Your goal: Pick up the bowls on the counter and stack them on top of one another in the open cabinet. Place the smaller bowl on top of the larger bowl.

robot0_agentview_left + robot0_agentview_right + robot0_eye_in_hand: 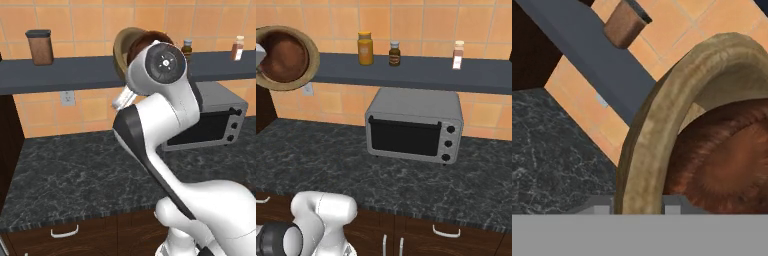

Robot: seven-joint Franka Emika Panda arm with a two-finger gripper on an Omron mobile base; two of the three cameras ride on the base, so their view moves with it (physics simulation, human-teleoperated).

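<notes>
Wide light-tan wooden bowl, rigid, thick-rimmed, tipped on edge, small glossy reddish-brown bowl loose inside; pincer clamped on tan rim apparently, slip risk.

Arm hides larger bowl; end effector cropped.

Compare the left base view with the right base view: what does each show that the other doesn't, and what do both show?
Left base view alone: a brown lidded canister on the shelf.
Right base view alone: a yellow jar, plus the microwave seen whole.
Both: the tan bowl tipped on edge at shelf height with the reddish-brown bowl nested inside, and the black counter.
</notes>
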